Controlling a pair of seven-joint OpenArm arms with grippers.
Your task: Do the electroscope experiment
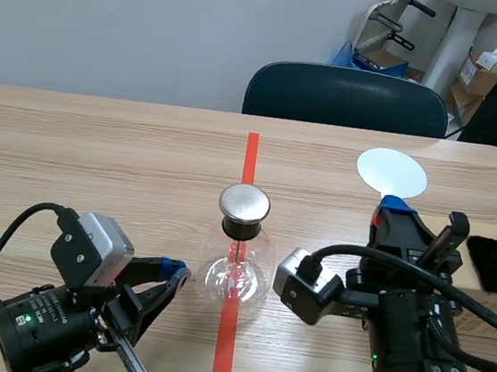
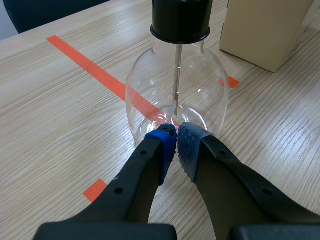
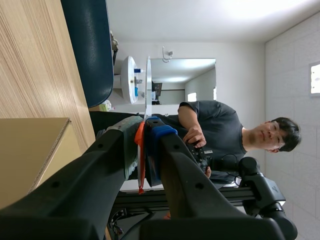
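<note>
Pressed pad to pad with nothing between: left gripper (image 2: 176,142), tips just short of the low glass wall of the electroscope (image 2: 177,85). Upright on the red tape line (image 1: 250,155) mid-table, with bare wood open to its left and behind. Clamped on the orange handle of a white disc (image 1: 392,173): right gripper (image 3: 147,132), raised off the table (image 1: 100,151) and turned on its side. Cardboard box (image 2: 265,30) near the flask's right side.
</note>
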